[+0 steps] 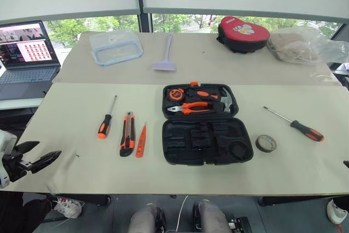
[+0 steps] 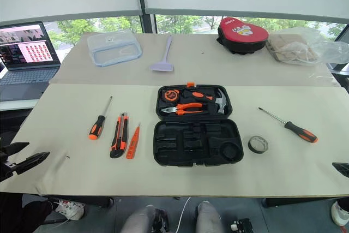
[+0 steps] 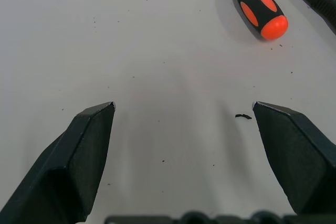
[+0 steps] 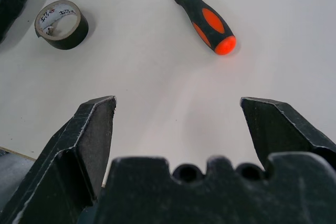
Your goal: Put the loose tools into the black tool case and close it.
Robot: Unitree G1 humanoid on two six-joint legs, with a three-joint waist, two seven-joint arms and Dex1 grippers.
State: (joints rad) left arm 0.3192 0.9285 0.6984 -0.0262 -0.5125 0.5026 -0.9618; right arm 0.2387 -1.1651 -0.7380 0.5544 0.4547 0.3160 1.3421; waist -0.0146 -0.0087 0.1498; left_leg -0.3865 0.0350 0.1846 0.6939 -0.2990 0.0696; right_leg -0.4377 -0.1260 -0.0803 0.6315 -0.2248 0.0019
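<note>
From my remote station: the black tool case (image 1: 207, 125) lies open and flat at mid-table, its long axis across the table, its hinge line running the same way. The far half holds pliers (image 1: 190, 108), a hammer (image 1: 224, 101) and what looks like a tape measure (image 1: 175, 94), though that one is small in my view. The near half's slots are empty.

My left gripper (image 1: 44, 153) hovers at the table's near left corner, fingers spread wide and holding nothing. Ahead of it and toward the case lies a screwdriver (image 1: 106, 119), shaft pointing away, handle butt toward the fingers (image 3: 86, 156). Just beyond it, side by side and parallel, sit the utility knife (image 1: 127, 133) and the slim tester pen (image 1: 141, 140), both lengthwise front to back.

My right gripper (image 4: 178, 103) stands equally wide apart and empty at the near right edge. Ahead of it the second screwdriver (image 4: 206, 19) lies diagonally, orange butt toward the gripper, tip pointing away toward the case. The tape roll (image 4: 61, 23) lies flat between that screwdriver and the case, touching neither.
</note>
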